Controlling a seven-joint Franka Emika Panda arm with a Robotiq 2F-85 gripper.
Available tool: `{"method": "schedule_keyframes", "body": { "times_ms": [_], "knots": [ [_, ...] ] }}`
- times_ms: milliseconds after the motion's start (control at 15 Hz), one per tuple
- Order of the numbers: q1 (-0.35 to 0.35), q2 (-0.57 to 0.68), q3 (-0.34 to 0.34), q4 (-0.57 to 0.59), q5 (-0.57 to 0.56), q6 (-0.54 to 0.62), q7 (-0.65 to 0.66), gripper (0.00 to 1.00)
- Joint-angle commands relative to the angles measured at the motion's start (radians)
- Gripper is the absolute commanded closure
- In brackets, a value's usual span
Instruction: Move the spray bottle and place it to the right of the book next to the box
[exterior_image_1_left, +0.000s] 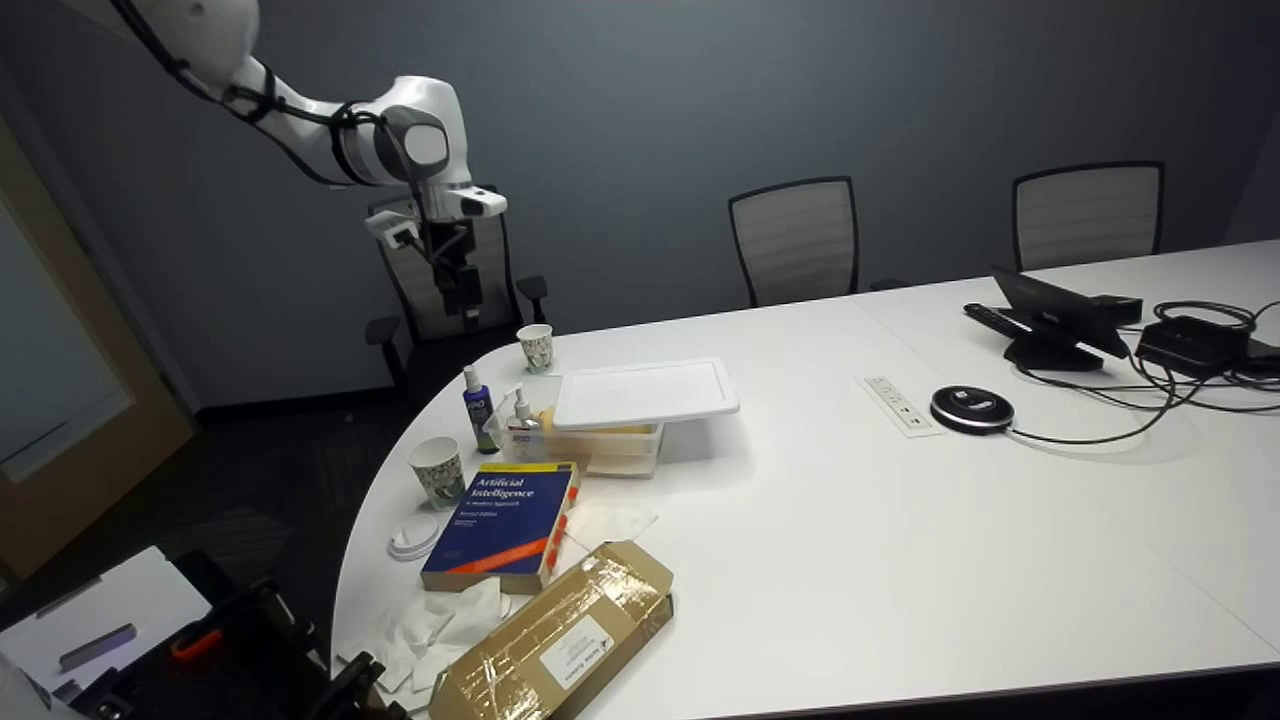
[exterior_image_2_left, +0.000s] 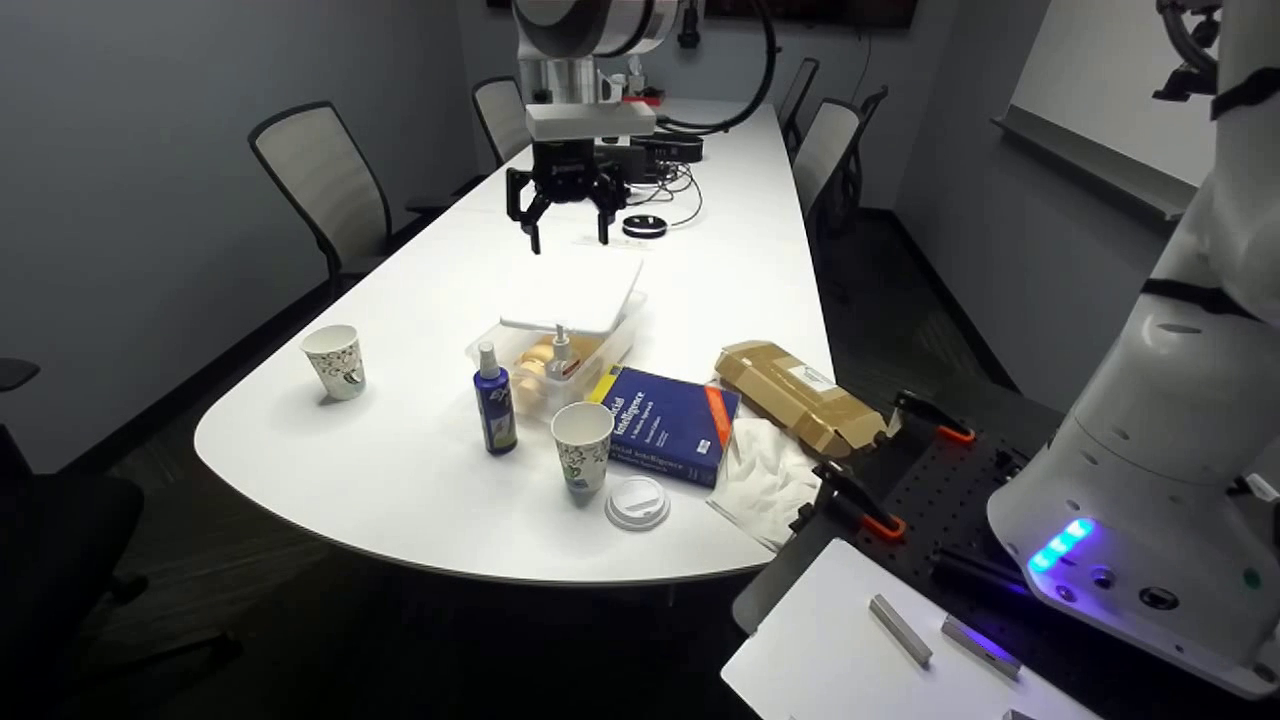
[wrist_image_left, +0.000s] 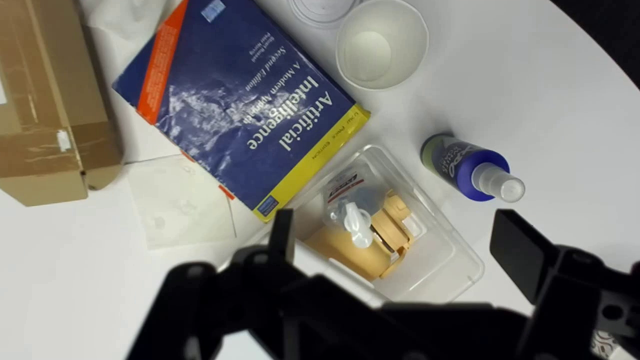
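Gripper (exterior_image_2_left: 569, 246) hangs empty above the table (exterior_image_2_left: 400, 500), jaws spread wide.
In an exterior view, the spray bottle (exterior_image_2_left: 497, 412) stands upright just beside the white-lidded box (exterior_image_2_left: 575, 295), at its seven o'clock, and at nine o'clock from the book (exterior_image_2_left: 655, 415). "Next to the box" looks met; "right of the book" depends on viewpoint, so I cannot tell whether lifting and placing are done or remain.
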Motion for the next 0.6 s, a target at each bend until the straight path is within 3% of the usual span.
{"method": "schedule_keyframes", "body": {
  "times_ms": [0,533],
  "knots": [
    [0.095,0.165,-0.036,0.172,-0.007,-0.005,0.060,0.00],
    [0.227,0.375,-0.076,0.333,-0.012,0.052,0.110,0.00]
  ]
}}
